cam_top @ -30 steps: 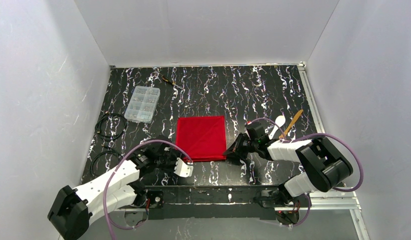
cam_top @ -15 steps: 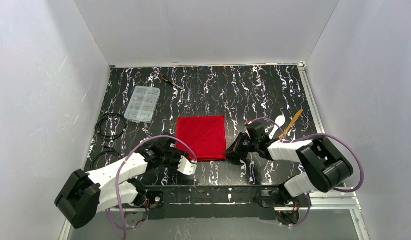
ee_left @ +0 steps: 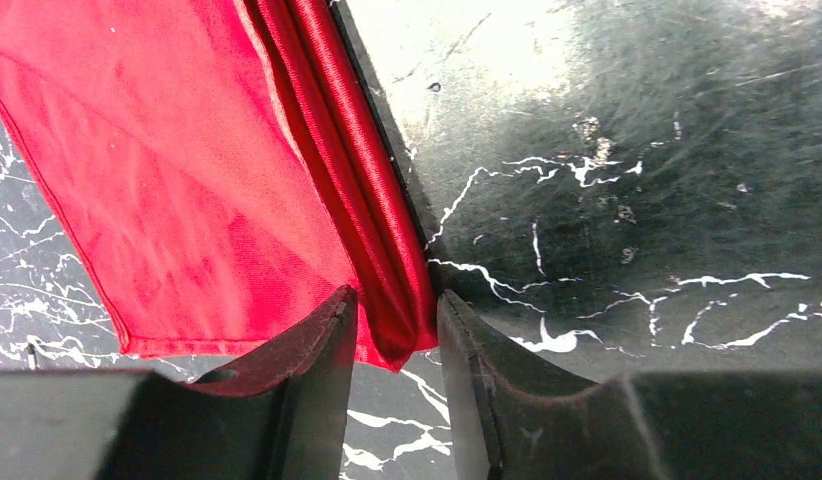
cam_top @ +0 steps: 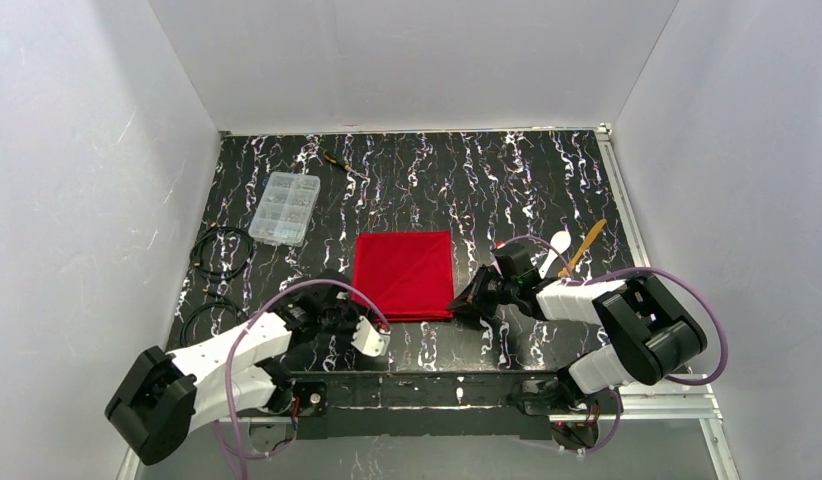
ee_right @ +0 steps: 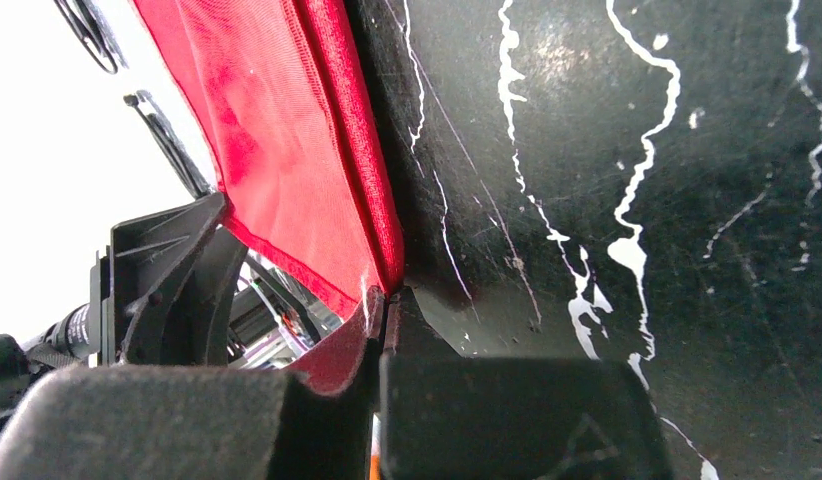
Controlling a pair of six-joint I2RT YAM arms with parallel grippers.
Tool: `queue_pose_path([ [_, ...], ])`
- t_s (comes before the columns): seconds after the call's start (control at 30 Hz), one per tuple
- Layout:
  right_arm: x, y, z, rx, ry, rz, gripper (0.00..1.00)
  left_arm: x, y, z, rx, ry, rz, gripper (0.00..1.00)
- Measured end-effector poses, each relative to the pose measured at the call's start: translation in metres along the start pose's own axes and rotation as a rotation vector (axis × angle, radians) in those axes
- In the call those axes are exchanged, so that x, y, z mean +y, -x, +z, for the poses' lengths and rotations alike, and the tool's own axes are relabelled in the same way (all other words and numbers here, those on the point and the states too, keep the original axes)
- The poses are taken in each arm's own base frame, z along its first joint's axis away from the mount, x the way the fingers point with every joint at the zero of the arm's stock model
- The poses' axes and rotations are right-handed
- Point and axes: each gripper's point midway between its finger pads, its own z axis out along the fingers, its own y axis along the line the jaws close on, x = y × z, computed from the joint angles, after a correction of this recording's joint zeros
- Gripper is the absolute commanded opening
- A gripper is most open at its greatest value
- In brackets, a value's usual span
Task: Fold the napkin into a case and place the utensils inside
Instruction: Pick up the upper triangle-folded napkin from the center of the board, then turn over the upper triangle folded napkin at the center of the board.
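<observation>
The napkin (cam_top: pixel 402 272) lies flat as a red folded square at the middle of the black marbled counter (cam_top: pixel 467 180), with its layered fold edge along the near side. The left end effector (cam_top: pixel 370 335) sits low at the napkin's near left corner. In the left wrist view its fingers (ee_left: pixel 322 350) stand apart on either side of that corner, so the jaws are open, with the stacked fold between them and no clamp on the cloth. The right end effector (cam_top: pixel 462 303) is at the near right corner. In the right wrist view its jaws are closed together with the red corner pinched between them. The white spoon (cam_top: pixel 558 246) and the yellow-gold utensil (cam_top: pixel 589 245) lie side by side on the counter to the right of the napkin, apart from it. A clear compartment box (cam_top: pixel 283 208) rests at far left, with black cables (cam_top: pixel 222 250) nearer the left wall.
</observation>
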Motion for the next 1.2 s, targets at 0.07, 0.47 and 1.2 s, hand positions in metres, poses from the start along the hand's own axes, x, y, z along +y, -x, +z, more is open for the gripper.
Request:
queue_pose_path([
  [0.07,0.0,0.0,0.0,0.0,0.0,0.0,0.01,0.003,-0.002,0.002,0.014,-0.004,-0.006,0.31],
  [0.47,0.005,0.0,-0.003,-0.002,0.015,-0.007,0.01,0.012,-0.008,0.007,0.058,-0.021,-0.031,0.0],
  [1.2,0.096,-0.013,-0.11,-0.091,0.162,-0.149,0.01,0.069,0.091,-0.125,-0.077,0.165,-0.049,0.0],
])
